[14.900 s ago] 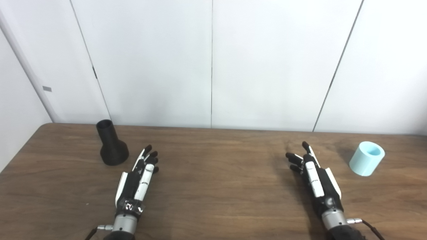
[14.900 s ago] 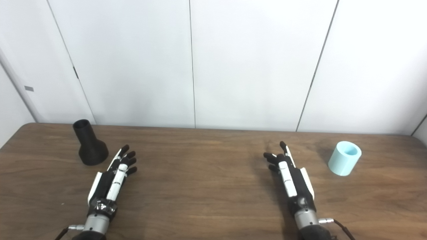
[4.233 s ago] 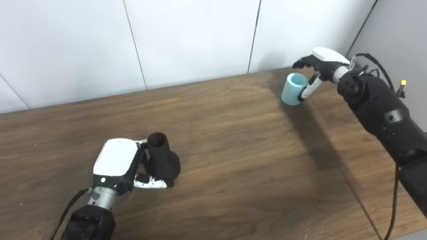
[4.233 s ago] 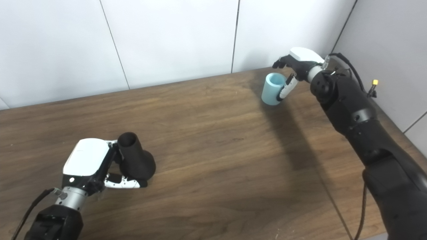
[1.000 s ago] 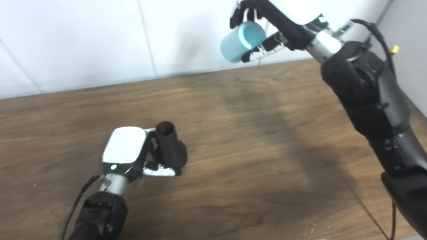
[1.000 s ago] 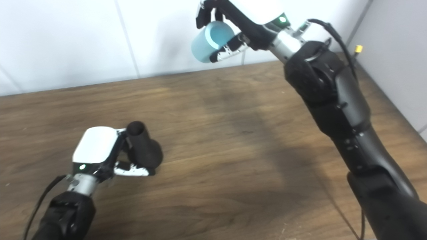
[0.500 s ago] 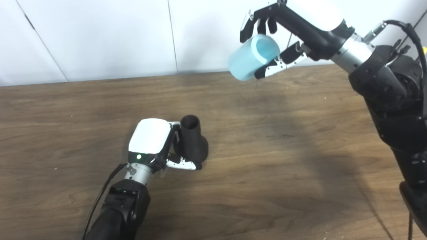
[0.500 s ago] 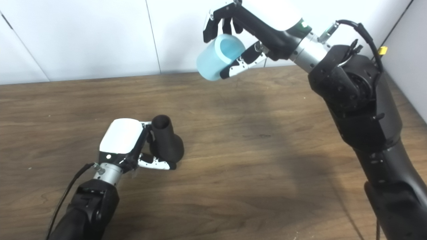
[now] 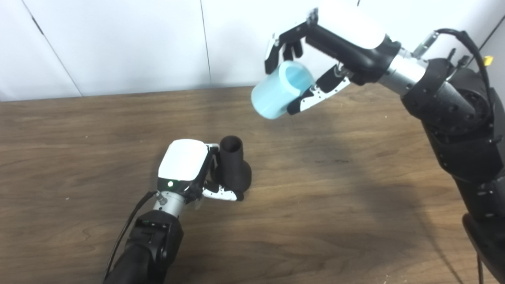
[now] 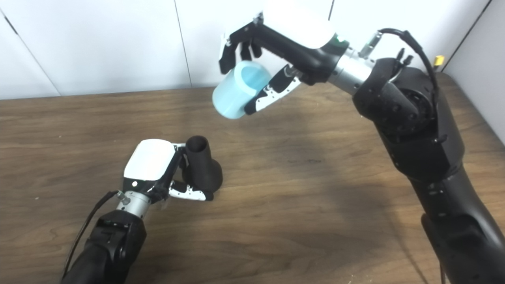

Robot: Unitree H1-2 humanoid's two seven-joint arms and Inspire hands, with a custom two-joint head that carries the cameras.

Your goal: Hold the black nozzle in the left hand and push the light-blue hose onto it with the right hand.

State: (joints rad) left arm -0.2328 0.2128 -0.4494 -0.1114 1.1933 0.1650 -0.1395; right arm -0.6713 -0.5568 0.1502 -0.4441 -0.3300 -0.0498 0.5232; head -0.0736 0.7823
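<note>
The black nozzle stands upright on the wooden table, wide base down and open neck up. My left hand is shut on it, thumb curled round its base. The light-blue hose, a short hollow cylinder, hangs tilted in the air above and to the right of the nozzle. My right hand is shut on the hose, fingers over its top and thumb under it. A clear gap separates hose and nozzle.
White wall panels rise right behind the table's far edge. A grey side wall closes off the right. My right forearm reaches across the right half of the table.
My right hand has carried the hose left and a little lower, nearer the nozzle. The left hand still grips the nozzle on the table. The camera shifted slightly.
</note>
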